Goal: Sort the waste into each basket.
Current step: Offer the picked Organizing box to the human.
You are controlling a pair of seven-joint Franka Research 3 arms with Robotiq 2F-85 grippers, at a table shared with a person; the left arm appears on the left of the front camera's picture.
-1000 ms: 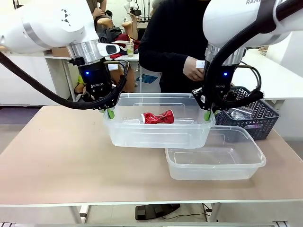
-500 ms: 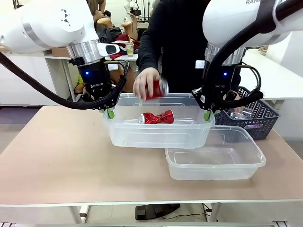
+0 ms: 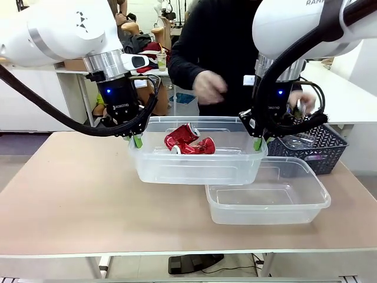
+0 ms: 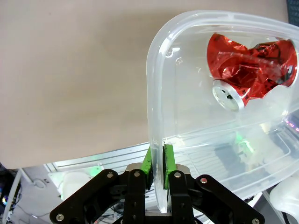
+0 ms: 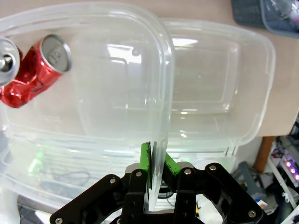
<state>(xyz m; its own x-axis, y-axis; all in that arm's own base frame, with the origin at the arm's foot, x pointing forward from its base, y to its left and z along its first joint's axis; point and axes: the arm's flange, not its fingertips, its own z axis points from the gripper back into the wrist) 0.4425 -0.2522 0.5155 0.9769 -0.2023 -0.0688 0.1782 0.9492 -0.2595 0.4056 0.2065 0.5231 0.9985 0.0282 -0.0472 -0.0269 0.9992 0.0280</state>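
I have the left gripper (image 3: 136,140) and right gripper (image 3: 257,143) pinched tight on opposite rims of the upper tub (image 3: 194,171), holding it level so the person's hand (image 3: 210,87) can drop waste in. Two crushed red cans (image 3: 189,141) lie inside. The empty tub (image 3: 268,206) waits at its five o'clock.

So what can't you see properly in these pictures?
- Front view: what lies in the dark lattice basket is mostly hidden behind the right gripper and its cable.
- Front view: the person's hand over that basket is blurred; whether it holds anything is unclear.
- Right wrist view: one can in the lifted tub is cut off by the left edge.
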